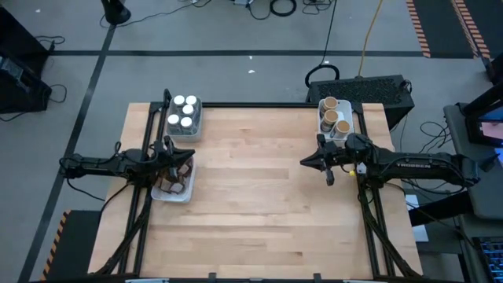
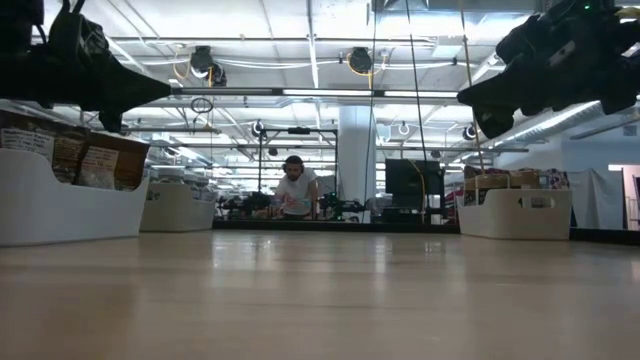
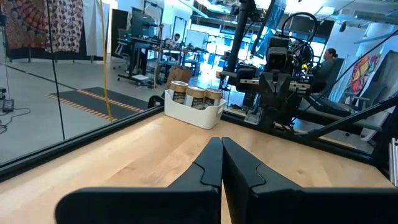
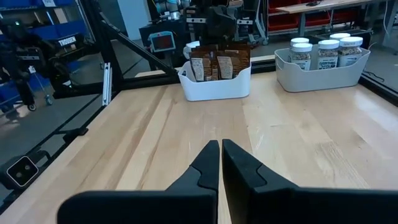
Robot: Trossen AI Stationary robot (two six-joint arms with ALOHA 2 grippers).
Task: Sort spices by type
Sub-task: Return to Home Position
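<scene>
Several white-lidded jars (image 1: 183, 112) stand in a white tray at the table's far left. Brown crinkled packets (image 4: 214, 65) stand upright in a white tray (image 1: 174, 192) at the left edge. Cork-topped jars (image 1: 335, 116) fill a white tray (image 3: 193, 112) at the far right. My left gripper (image 1: 191, 156) hangs shut above the packet tray, pointing level toward the table's right. My right gripper (image 1: 302, 162) hangs shut beside the cork-jar tray, pointing toward the table's left. Neither holds anything.
The wooden table (image 1: 259, 196) lies bare between the two arms and toward the near edge. A black frame rail (image 1: 259, 104) runs along the far edge. A person (image 2: 295, 190) sits far off in the room beyond the table.
</scene>
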